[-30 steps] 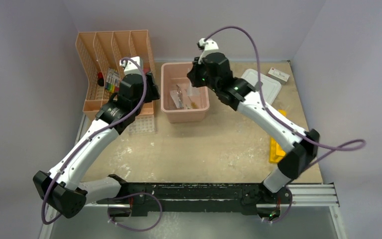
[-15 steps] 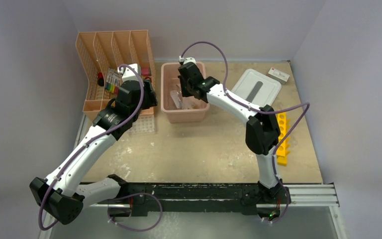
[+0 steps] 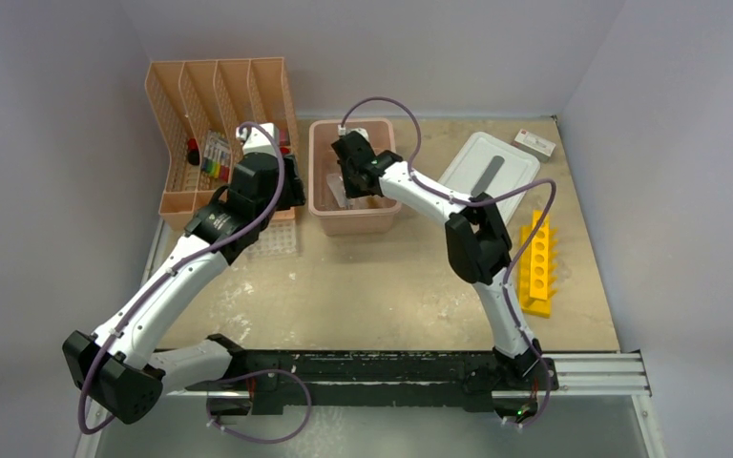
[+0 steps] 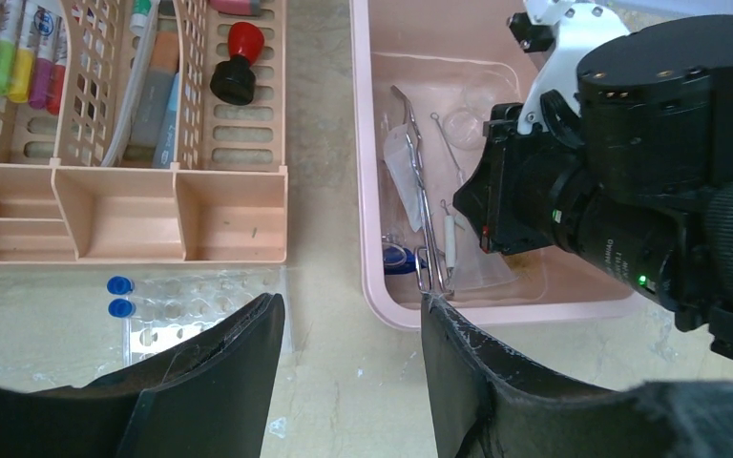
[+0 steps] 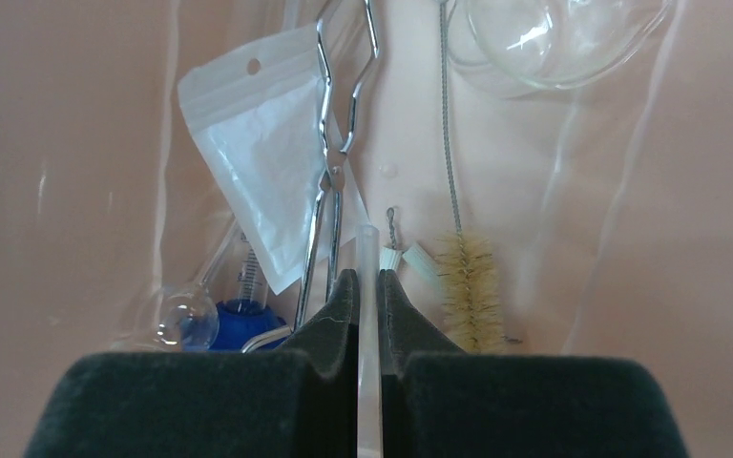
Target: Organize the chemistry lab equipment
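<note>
My right gripper (image 5: 367,277) is low inside the pink bin (image 3: 355,221), shut on a thin clear rod (image 5: 368,246) that stands between its pads. Under it lie metal forceps (image 5: 329,172), a small clear bag (image 5: 262,162), a blue-capped tube (image 5: 239,310), a bristle brush (image 5: 463,277) and a clear glass dish (image 5: 554,38). My left gripper (image 4: 348,305) is open and empty above bare table, between the clear multi-hole tube tray (image 4: 191,305) and the bin's near left corner (image 4: 382,296). The yellow holed rack (image 3: 537,262) lies at the right.
The peach slotted organizer (image 3: 215,105) with markers and a red-topped stamp stands at the back left. The white lid (image 3: 492,167) and a small white box (image 3: 535,143) lie at the back right. The right arm's elbow (image 3: 477,248) folds over the table's middle right.
My right gripper has moved left and down into the pink bin, and its elbow has folded in toward the middle, uncovering the yellow rack. The left arm has barely shifted.
</note>
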`<action>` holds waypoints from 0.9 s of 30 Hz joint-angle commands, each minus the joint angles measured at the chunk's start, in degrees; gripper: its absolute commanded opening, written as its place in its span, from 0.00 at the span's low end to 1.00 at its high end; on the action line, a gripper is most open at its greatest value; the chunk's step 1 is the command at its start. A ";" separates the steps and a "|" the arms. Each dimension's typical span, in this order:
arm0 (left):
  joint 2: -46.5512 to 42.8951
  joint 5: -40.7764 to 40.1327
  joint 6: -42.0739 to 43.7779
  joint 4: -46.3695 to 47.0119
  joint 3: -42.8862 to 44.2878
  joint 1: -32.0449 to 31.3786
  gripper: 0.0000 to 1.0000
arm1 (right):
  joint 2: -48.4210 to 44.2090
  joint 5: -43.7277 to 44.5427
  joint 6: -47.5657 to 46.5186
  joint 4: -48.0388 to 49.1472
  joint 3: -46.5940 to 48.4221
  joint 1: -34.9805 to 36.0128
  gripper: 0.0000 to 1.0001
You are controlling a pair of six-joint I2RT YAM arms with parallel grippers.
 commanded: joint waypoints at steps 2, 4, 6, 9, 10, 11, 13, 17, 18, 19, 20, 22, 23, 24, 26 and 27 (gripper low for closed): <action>-0.62 0.60 0.68 0.84 1.31 0.05 0.54 | -0.14 -1.77 3.99 -1.76 3.20 -0.42 0.02; -0.70 0.51 0.70 0.59 1.30 0.03 0.54 | 0.14 -1.88 4.93 -2.38 3.77 -0.73 0.09; -0.80 0.51 0.57 0.53 1.30 0.04 0.54 | -0.01 -1.83 5.32 -3.25 4.53 -0.96 0.19; -0.79 0.57 0.20 0.62 1.33 0.07 0.54 | -1.31 -2.87 5.11 -3.98 5.47 -1.25 0.33; -0.79 0.64 0.18 0.74 1.43 0.03 0.54 | -1.98 -4.06 4.75 -4.11 5.91 -1.38 0.38; -0.71 0.79 0.17 0.73 1.53 0.03 0.54 | -2.71 -5.42 4.20 -4.00 6.22 -1.57 0.42; -0.81 1.65 0.51 0.91 1.75 0.03 0.56 | -4.38 -7.25 3.40 -4.49 7.17 -1.93 0.45; -1.63 3.75 1.52 2.54 1.55 0.03 0.60 | -9.41 -8.72 2.21 -4.56 7.39 -2.86 0.48; -1.91 4.21 1.63 3.04 1.38 0.03 0.63 | -11.04 -8.77 1.87 -4.31 7.04 -3.21 0.49; -2.19 4.77 1.77 3.60 0.95 0.04 0.69 | -12.72 -8.66 1.39 -3.94 6.36 -3.51 0.49; -2.72 5.52 2.09 4.64 0.22 0.05 0.73 | -14.33 -8.38 0.89 -3.58 5.53 -3.97 0.50; -3.63 7.16 2.87 6.90 -1.12 0.05 0.79 | -17.72 -6.32 -0.55 -3.97 3.87 -4.87 0.50; -3.90 7.97 3.40 7.57 -1.48 0.05 0.81 | -19.39 -4.39 -0.89 -4.72 3.12 -5.49 0.50; -3.90 8.58 3.74 8.09 -1.53 0.08 0.83 | -21.72 -2.32 -1.27 -5.28 1.99 -6.21 0.51; -3.31 9.66 4.18 8.44 -1.26 0.10 0.83 | -25.24 1.31 -1.72 -6.36 -1.48 -8.26 0.51; -2.77 10.06 4.05 8.55 -0.91 0.11 0.84 | -26.83 2.53 -1.70 -6.67 -3.33 -9.50 0.52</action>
